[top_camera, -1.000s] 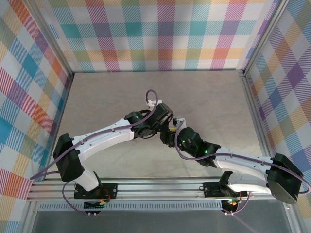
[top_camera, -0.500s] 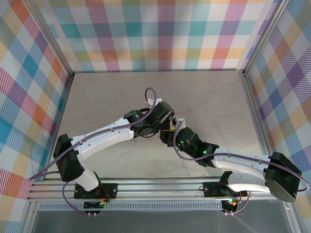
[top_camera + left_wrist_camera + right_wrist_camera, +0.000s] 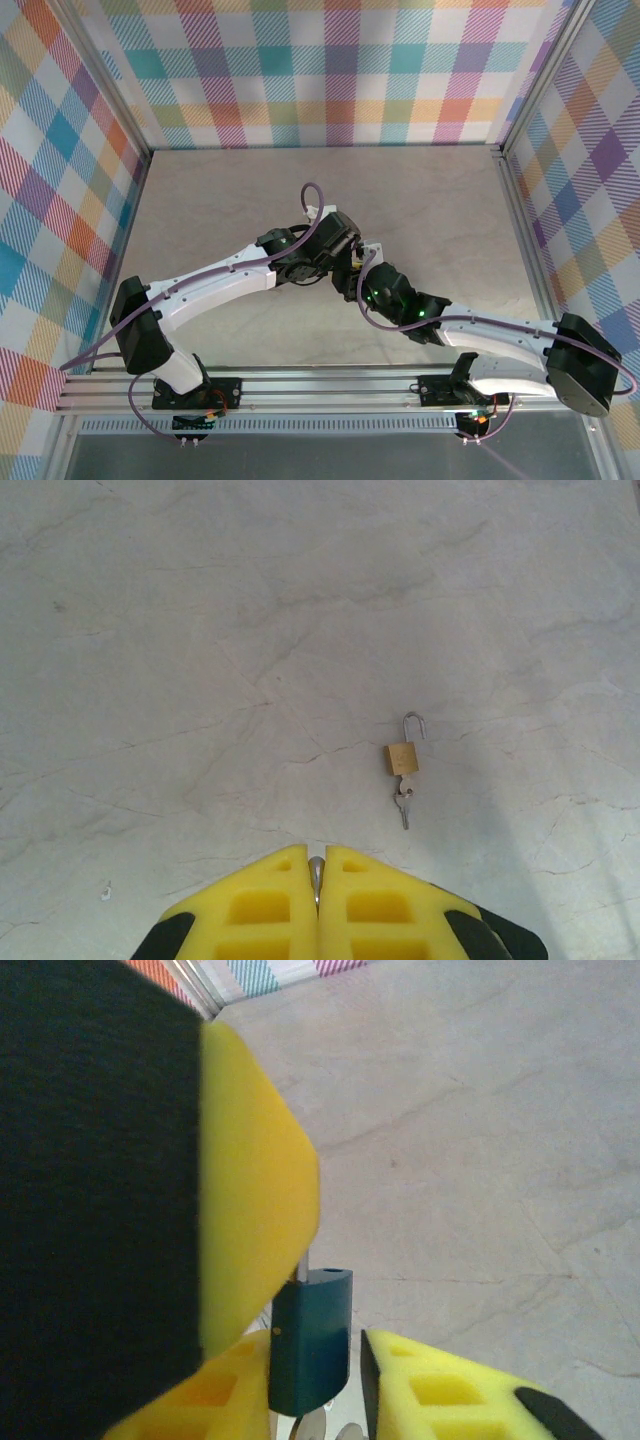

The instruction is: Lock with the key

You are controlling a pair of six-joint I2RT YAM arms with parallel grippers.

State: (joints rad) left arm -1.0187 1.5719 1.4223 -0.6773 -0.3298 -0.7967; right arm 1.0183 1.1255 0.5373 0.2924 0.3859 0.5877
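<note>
Brass padlock [image 3: 402, 758] with shiny steel shackle [image 3: 412, 715]; matt, marble-like desk [image 3: 200, 630]; pads [image 3: 265, 912] of the left tool [image 3: 318, 875] seem soft foam.

Dark teal padlock [image 3: 312, 1340] stands upright over the grey table [image 3: 500, 1110]. The right gripper's yellow fingers [image 3: 440, 1392] flank its lower body, with a narrow gap on one side. Up-left of the padlock, the left gripper's finger [image 3: 250, 1190] meets the metal shackle [image 3: 300, 1266].

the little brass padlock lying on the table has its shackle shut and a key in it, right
Not shut: the left wrist view shows the shackle of the brass padlock open. It does lie on the table with a key in it.
</note>
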